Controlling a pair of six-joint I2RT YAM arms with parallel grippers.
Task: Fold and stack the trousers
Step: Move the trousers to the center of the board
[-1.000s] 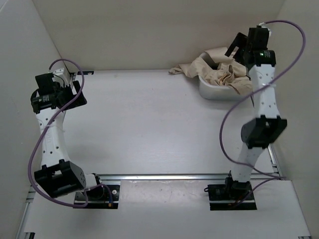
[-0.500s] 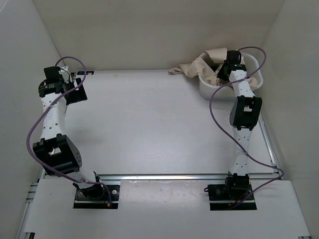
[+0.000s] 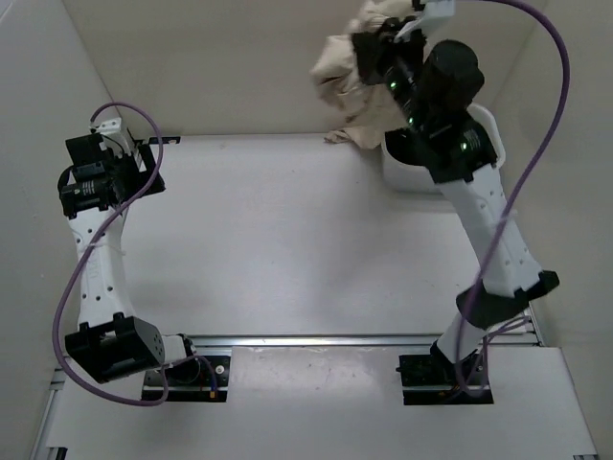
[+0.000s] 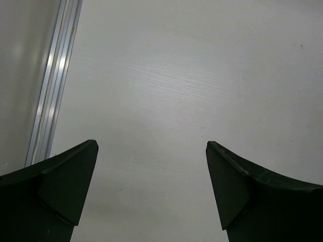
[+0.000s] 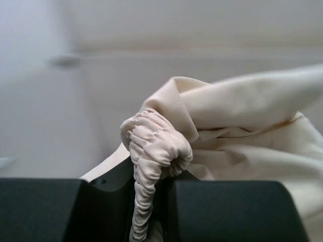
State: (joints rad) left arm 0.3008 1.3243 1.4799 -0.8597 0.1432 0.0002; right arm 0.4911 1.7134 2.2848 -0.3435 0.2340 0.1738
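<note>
Whereas half a second earlier your right gripper (image 3: 381, 43) had been down in the white tub (image 3: 407, 177) at the far right corner of the table (image 3: 287, 240), it now stood raised high above that corner, and the trousers (image 3: 343, 72) had come up with it. The right wrist view showed the jaws closed on the gathered waistband (image 5: 151, 146). A ruffled roll of it was pinched between the two black fingers (image 5: 65, 206), and the rest of the beige cloth billowed off to one side. From above, most of the garment hung bunched beneath the gripper, clear of the tub. One trailing end lay on the table at the far edge, near the tub. Whether any cloth remained inside the tub could not be told, since your arm covered it. Your left gripper (image 4: 151, 166) had shifted only slightly and hovered near the left edge, its jaws spread wide over bare tabletop, holding nothing. For the task, this change meant that extraction was nearly done but folding had not begun: the trousers were a crumpled mass held at a single point. Your likely next need was to carry them toward the middle of the table and lay them flat, where the idle left gripper could take a second hold. The dragging end risked snagging the tub's rim.
</note>
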